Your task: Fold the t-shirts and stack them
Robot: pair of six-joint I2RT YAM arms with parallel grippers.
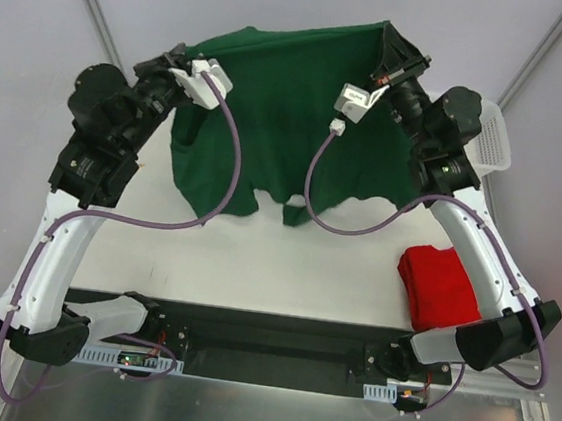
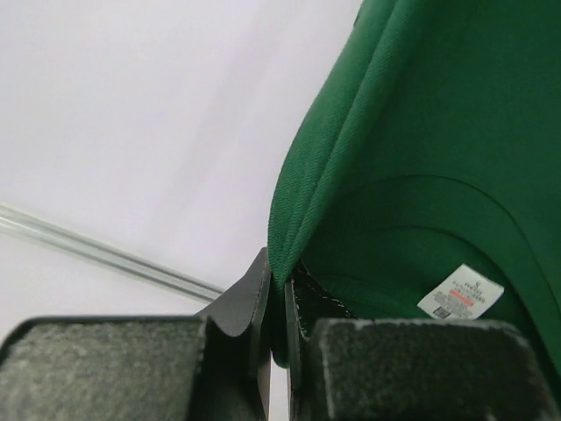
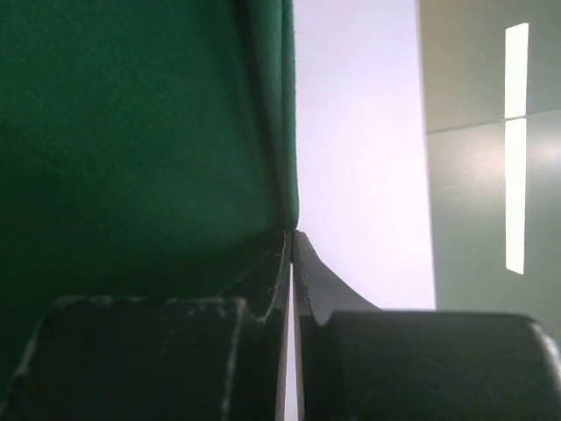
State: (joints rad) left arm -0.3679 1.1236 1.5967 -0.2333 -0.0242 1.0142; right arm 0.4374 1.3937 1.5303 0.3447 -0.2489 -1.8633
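White desk [image 1: 255, 268] fills my top view, with both arms raised over it, reaching forward with elbows bowed outward. I have the left hand [image 1: 179, 57] clenched on one upper edge of the dark green t-shirt [image 1: 281, 110] and the right hand [image 1: 391, 43] clenched on the opposite corner. It hangs spread between them. A folded red t-shirt [image 1: 439, 287] lies beside the right arm.

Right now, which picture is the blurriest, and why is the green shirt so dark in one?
Right wrist view: blurriest, the green shirt shadowed against a bright backdrop. Left wrist view: weave and white label sharp. Top view: evenly lit, shirt plainly green.
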